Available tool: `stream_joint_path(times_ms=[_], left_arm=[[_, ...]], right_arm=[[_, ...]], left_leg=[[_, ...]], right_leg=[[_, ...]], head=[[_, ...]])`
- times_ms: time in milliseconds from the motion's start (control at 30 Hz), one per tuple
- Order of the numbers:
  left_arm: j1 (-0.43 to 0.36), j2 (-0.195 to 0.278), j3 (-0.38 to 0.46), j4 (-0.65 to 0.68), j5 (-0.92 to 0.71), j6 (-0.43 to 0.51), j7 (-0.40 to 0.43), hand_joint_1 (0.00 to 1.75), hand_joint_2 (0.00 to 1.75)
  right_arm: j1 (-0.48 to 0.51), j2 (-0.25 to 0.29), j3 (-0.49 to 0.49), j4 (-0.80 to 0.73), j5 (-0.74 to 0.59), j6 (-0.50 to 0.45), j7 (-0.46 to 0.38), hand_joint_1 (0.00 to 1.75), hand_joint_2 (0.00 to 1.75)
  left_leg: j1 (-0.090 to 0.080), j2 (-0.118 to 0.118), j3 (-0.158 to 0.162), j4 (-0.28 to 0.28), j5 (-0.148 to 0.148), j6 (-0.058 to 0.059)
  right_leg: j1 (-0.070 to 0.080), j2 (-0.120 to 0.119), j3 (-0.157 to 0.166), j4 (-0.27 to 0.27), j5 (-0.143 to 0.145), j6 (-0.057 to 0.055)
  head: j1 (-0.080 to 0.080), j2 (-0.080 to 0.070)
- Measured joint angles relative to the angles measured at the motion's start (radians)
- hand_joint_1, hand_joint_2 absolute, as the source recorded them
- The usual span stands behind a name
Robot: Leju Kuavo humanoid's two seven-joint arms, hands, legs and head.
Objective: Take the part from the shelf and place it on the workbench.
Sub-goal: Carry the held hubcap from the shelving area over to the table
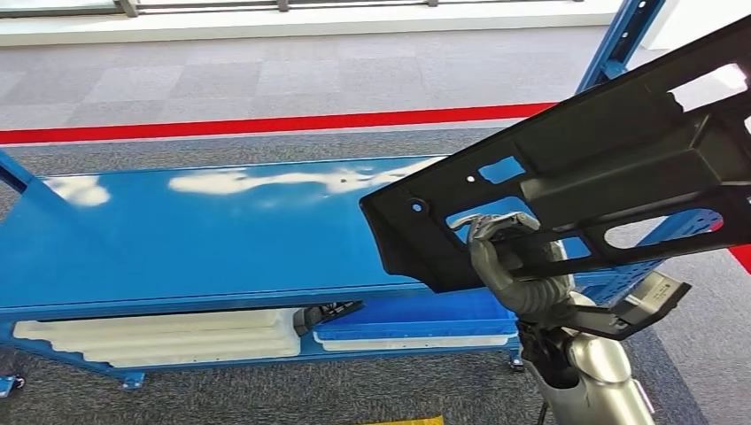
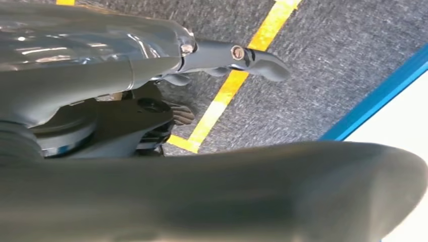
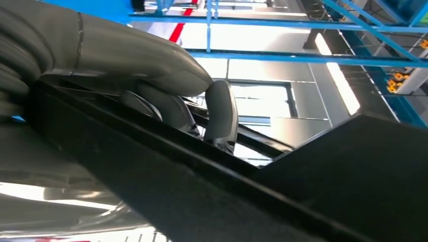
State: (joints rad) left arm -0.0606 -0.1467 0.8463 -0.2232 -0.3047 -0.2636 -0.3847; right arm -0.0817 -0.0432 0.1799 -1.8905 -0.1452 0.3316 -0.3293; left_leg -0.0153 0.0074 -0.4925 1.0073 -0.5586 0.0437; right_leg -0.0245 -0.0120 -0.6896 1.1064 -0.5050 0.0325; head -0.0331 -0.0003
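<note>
The part (image 1: 602, 168) is a large black plastic panel with several cut-outs, tilted in the air over the right end of the blue shelf (image 1: 204, 230). My right hand (image 1: 509, 257) grips it from below, fingers hooked through one of its openings. In the right wrist view the part's dark edge (image 3: 202, 191) runs across the picture, with my right hand's fingers (image 3: 222, 111) wrapped over it. In the left wrist view my left hand (image 2: 222, 58) hangs above the carpet with nothing in it, its fingers apart.
The shelf's lower level carries white foam trays (image 1: 159, 336) and a blue bin (image 1: 407, 319). A blue upright (image 1: 620, 44) rises at the shelf's right end. A red line (image 1: 266, 124) crosses the carpet behind the shelf. Yellow tape (image 2: 227, 96) marks the floor under my left hand.
</note>
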Motion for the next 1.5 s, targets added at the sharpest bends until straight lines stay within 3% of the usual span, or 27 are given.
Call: stream_joint_path(times_ms=[67, 100, 133, 167, 200, 267, 333, 433, 467, 533, 600, 667, 733, 800, 833, 900, 967, 1000, 1100, 1133, 1167, 1200, 1267, 1333, 1367, 1433, 1500], left_arm=[[-0.002, -0.001, 0.001, 0.0, -0.001, 0.0, -0.001, 0.0, 0.0], [-0.002, -0.002, 0.001, 0.0, -0.002, 0.0, 0.0, 0.0, 0.0], [-0.002, -0.003, 0.001, 0.0, -0.003, 0.0, 0.0, 0.0, 0.0], [-0.001, -0.003, 0.001, 0.0, -0.004, 0.0, 0.0, 0.0, 0.0], [-0.002, -0.003, 0.002, 0.0, -0.004, 0.0, 0.0, 0.0, 0.0], [-0.002, -0.004, 0.002, 0.0, -0.005, 0.0, 0.0, 0.0, 0.0], [-0.003, -0.004, 0.002, 0.0, -0.005, 0.0, 0.0, 0.0, 0.0], [-0.002, -0.004, 0.002, 0.0, -0.007, -0.002, -0.001, 0.0, 0.0], [-0.001, -0.004, 0.003, 0.0, -0.008, -0.004, -0.001, 0.0, 0.0], [0.001, -0.004, 0.003, 0.0, -0.014, -0.006, -0.001, 0.0, 0.0], [0.001, -0.004, 0.003, 0.0, -0.018, -0.007, -0.001, 0.0, 0.0], [0.001, -0.004, 0.003, 0.0, -0.018, -0.007, -0.001, 0.0, 0.0], [0.001, -0.004, 0.003, 0.0, -0.018, -0.007, -0.001, 0.0, 0.0], [-0.001, -0.004, 0.003, 0.0, -0.018, -0.007, -0.002, 0.0, 0.0], [-0.003, -0.004, 0.003, 0.0, -0.018, -0.007, -0.002, 0.0, 0.0], [-0.004, -0.003, 0.003, 0.0, -0.019, -0.007, -0.003, 0.0, 0.0], [-0.003, -0.004, 0.003, 0.0, -0.02, -0.007, -0.003, 0.0, 0.0], [-0.003, -0.004, 0.004, 0.0, -0.021, -0.007, -0.003, 0.0, 0.0], [-0.005, -0.004, 0.004, 0.0, -0.024, -0.009, -0.004, 0.0, 0.0], [-0.005, -0.004, 0.004, 0.0, -0.024, -0.01, -0.004, 0.0, 0.0], [-0.004, -0.004, 0.004, 0.0, -0.025, -0.01, -0.004, 0.0, 0.0], [-0.004, -0.004, 0.004, 0.0, -0.027, -0.01, -0.004, 0.0, 0.0], [-0.005, -0.004, 0.004, 0.0, -0.033, -0.01, -0.004, 0.0, 0.0], [-0.006, -0.004, 0.004, 0.0, -0.038, -0.01, -0.004, 0.0, 0.0], [-0.006, -0.004, 0.004, 0.0, -0.04, -0.01, -0.004, 0.0, 0.0], [-0.005, -0.004, 0.004, 0.0, -0.041, -0.01, -0.004, 0.0, 0.0], [-0.003, -0.004, 0.005, 0.0, -0.041, -0.01, -0.004, 0.0, 0.0]], right_arm=[[-0.006, -0.001, 0.001, 0.003, 0.002, -0.007, 0.0, 1.75, 1.75], [-0.007, -0.001, 0.003, 0.005, 0.004, -0.011, 0.0, 1.75, 1.75], [-0.008, -0.001, 0.004, 0.008, 0.007, -0.014, 0.001, 1.75, 1.75], [-0.008, -0.001, 0.005, 0.01, 0.011, -0.018, 0.002, 1.75, 1.75], [-0.01, -0.002, 0.006, 0.012, 0.015, -0.02, 0.003, 1.75, 1.75], [-0.014, -0.002, 0.008, 0.015, 0.023, -0.021, 0.005, 1.75, 1.75], [-0.019, -0.005, 0.012, 0.016, 0.026, -0.021, 0.008, 1.75, 1.75], [-0.022, -0.011, 0.018, 0.016, 0.034, -0.02, 0.008, 1.75, 1.75], [-0.023, -0.013, 0.019, 0.017, 0.038, -0.02, 0.006, 1.75, 1.75], [-0.025, -0.017, 0.021, 0.017, 0.042, -0.021, 0.002, 1.75, 1.75], [-0.024, -0.02, 0.023, 0.017, 0.043, -0.021, 0.0, 1.75, 1.75], [-0.023, -0.024, 0.023, 0.017, 0.043, -0.021, 0.0, 1.75, 1.75], [-0.023, -0.027, 0.023, 0.017, 0.043, -0.021, 0.0, 1.75, 1.75], [-0.024, -0.03, 0.023, 0.017, 0.042, -0.02, -0.001, 1.75, 1.75], [-0.025, -0.032, 0.023, 0.017, 0.042, -0.018, -0.001, 1.75, 1.75], [-0.027, -0.036, 0.026, 0.016, 0.041, -0.01, -0.002, 1.75, 1.75], [-0.028, -0.045, 0.035, 0.017, 0.035, 0.007, -0.001, 1.75, 1.75], [-0.029, -0.053, 0.042, 0.018, 0.031, 0.019, 0.0, 1.75, 1.75], [-0.033, -0.08, 0.075, 0.028, 0.025, 0.05, 0.004, 1.75, 1.75], [-0.032, -0.086, 0.088, 0.033, 0.025, 0.055, 0.005, 1.75, 1.75], [-0.032, -0.092, 0.1, 0.038, 0.025, 0.058, 0.005, 1.75, 1.75], [-0.033, -0.098, 0.111, 0.043, 0.025, 0.06, 0.006, 1.75, 1.75], [-0.037, -0.108, 0.134, 0.048, 0.025, 0.062, 0.006, 1.75, 1.75], [-0.043, -0.119, 0.165, 0.049, 0.026, 0.063, 0.004, 1.75, 1.75], [-0.046, -0.124, 0.18, 0.05, 0.027, 0.063, 0.002, 1.75, 1.75], [-0.047, -0.133, 0.205, 0.051, 0.027, 0.062, 0.0, 1.75, 1.75], [-0.049, -0.14, 0.221, 0.056, 0.023, 0.058, -0.002, 1.75, 1.75]], left_leg=[[0.003, 0.003, -0.027, -0.003, 0.024, 0.003], [0.003, 0.004, -0.042, -0.002, 0.034, 0.004], [0.003, 0.006, -0.057, 0.0, 0.045, 0.003], [0.003, 0.007, -0.072, 0.001, 0.055, 0.001], [0.004, 0.008, -0.086, 0.004, 0.064, -0.001], [0.004, 0.009, -0.111, 0.016, 0.076, -0.009], [0.001, 0.009, -0.13, 0.033, 0.084, -0.018], [-0.001, 0.008, -0.148, 0.045, 0.098, -0.028], [0.001, 0.006, -0.154, 0.053, 0.086, -0.033], [0.007, 0.003, -0.174, 0.116, 0.013, -0.047], [0.013, 0.002, -0.2, 0.237, -0.077, -0.058], [0.016, 0.002, -0.199, 0.314, -0.097, -0.06], [0.014, 0.001, -0.128, 0.247, -0.049, -0.051], [0.007, -0.003, -0.017, 0.093, -0.018, -0.031], [0.002, -0.005, 0.022, 0.033, -0.02, -0.023], [-0.006, -0.006, 0.047, -0.02, -0.027, -0.014], [-0.003, -0.002, 0.035, -0.032, -0.009, -0.008], [-0.001, 0.001, 0.025, -0.037, 0.005, -0.002], [0.0, 0.007, -0.023, -0.034, 0.043, 0.01], [-0.001, 0.008, -0.041, -0.029, 0.053, 0.01], [-0.001, 0.009, -0.059, -0.023, 0.062, 0.009], [-0.001, 0.01, -0.078, -0.016, 0.071, 0.008], [0.002, 0.01, -0.112, 0.004, 0.084, 0.001], [0.0, 0.01, -0.14, 0.027, 0.093, -0.009], [-0.001, 0.01, -0.15, 0.035, 0.1, -0.013], [-0.002, 0.009, -0.16, 0.039, 0.115, -0.022], [0.002, 0.004, -0.171, 0.053, 0.088, -0.036]], right_leg=[[0.001, 0.003, -0.017, 0.09, -0.098, 0.003], [0.001, 0.004, -0.022, 0.146, -0.132, 0.006], [0.001, 0.004, -0.02, 0.189, -0.144, 0.008], [0.001, 0.004, -0.006, 0.206, -0.134, 0.011], [0.0, 0.004, 0.024, 0.19, -0.108, 0.014], [0.0, 0.004, 0.119, 0.073, -0.07, 0.018], [0.001, 0.006, 0.191, -0.036, -0.078, 0.013], [0.001, 0.007, 0.194, -0.068, -0.087, -0.006], [0.0, 0.005, 0.185, -0.069, -0.081, -0.017], [-0.003, 0.002, 0.163, -0.07, -0.062, -0.036], [-0.001, -0.001, 0.136, -0.069, -0.042, -0.042], [0.002, -0.003, 0.11, -0.067, -0.022, -0.042], [0.006, -0.003, 0.088, -0.067, -0.003, -0.041], [0.009, -0.003, 0.072, -0.067, 0.014, -0.036], [0.01, -0.003, 0.068, -0.067, 0.023, -0.032], [0.007, -0.005, 0.06, -0.068, 0.04, -0.019], [0.006, -0.002, 0.047, -0.063, 0.04, -0.008], [0.008, 0.002, 0.036, -0.047, 0.017, -0.005], [0.01, 0.008, -0.008, 0.099, -0.113, 0.0], [0.01, 0.008, -0.015, 0.156, -0.136, 0.003], [0.009, 0.008, -0.011, 0.192, -0.137, 0.006], [0.009, 0.008, 0.008, 0.196, -0.119, 0.009], [0.006, 0.008, 0.093, 0.105, -0.072, 0.013], [0.005, 0.009, 0.183, -0.025, -0.074, 0.01], [0.006, 0.01, 0.206, -0.065, -0.085, 0.006], [0.007, 0.012, 0.206, -0.085, -0.09, -0.01], [0.004, 0.008, 0.188, -0.086, -0.072, -0.029]], head=[[0.0, 0.0], [0.0, 0.0], [0.0, 0.0], [0.0, 0.0], [0.0, 0.0], [0.0, 0.0], [0.0, 0.0], [-0.001, 0.0], [-0.001, 0.0], [-0.002, 0.0], [-0.002, 0.0], [-0.003, 0.0], [-0.003, 0.0], [-0.003, 0.0], [-0.002, 0.0], [-0.002, 0.0], [-0.002, 0.0], [-0.002, 0.0], [0.0, 0.0], [0.0, 0.0], [0.0, 0.0], [0.0, 0.0], [0.0, 0.0], [-0.001, 0.0], [-0.001, 0.0], [-0.002, 0.0], [-0.003, 0.0]])
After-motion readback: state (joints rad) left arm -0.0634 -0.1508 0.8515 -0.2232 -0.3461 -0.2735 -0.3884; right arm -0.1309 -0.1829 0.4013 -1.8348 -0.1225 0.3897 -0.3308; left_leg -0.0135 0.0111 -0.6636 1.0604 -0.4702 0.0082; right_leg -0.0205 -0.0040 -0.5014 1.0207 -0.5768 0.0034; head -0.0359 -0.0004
